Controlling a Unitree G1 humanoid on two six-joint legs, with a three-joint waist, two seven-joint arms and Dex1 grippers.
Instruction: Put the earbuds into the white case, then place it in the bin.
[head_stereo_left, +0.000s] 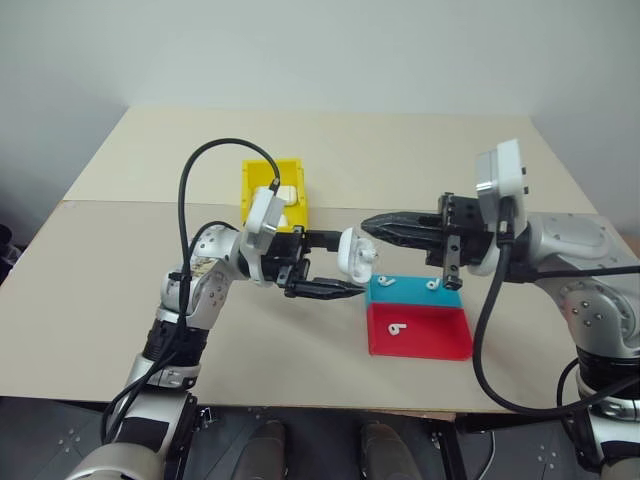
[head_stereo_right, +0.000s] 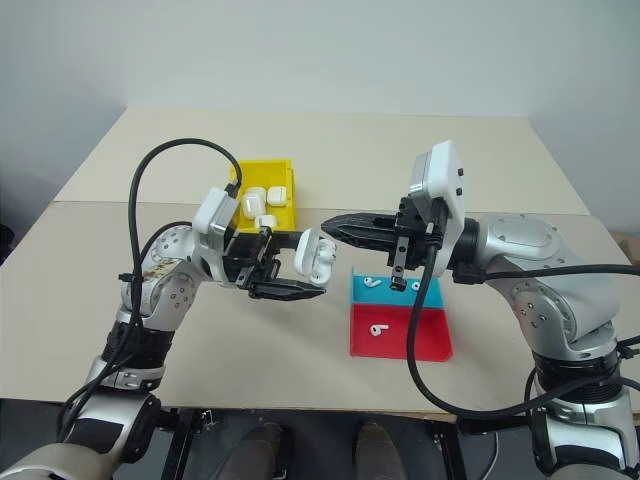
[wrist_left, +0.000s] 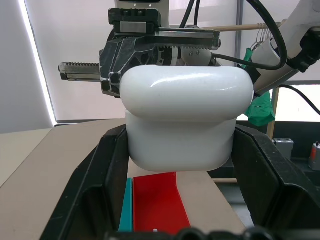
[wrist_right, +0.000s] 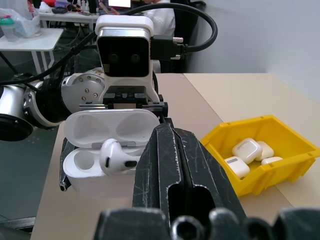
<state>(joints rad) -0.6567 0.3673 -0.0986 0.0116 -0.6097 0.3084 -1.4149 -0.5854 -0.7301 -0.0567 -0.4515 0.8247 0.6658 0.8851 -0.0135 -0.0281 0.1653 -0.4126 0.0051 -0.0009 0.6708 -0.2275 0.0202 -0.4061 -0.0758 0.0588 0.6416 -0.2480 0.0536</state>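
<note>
My left gripper (head_stereo_left: 343, 266) is shut on the white case (head_stereo_left: 354, 256), holding it above the table's middle with its lid flipped open. One earbud (wrist_right: 118, 155) lies partly in the case's far slot, its head sticking out. My right gripper (head_stereo_left: 369, 226) is shut, and its tips reach in from the right to just beside the open case (wrist_right: 107, 150). The yellow bin (head_stereo_left: 250, 183) stands behind the left arm with several white cases in it. More earbuds lie loose: two on the blue tray (head_stereo_left: 410, 292) and one earbud (head_stereo_left: 397, 328) on the red tray (head_stereo_left: 440, 335).
The blue and red trays lie one behind the other just right of the table's middle, under the right gripper. A black cable loops above the left arm, and another hangs down in front of the right arm. The table's front edge runs close below the red tray.
</note>
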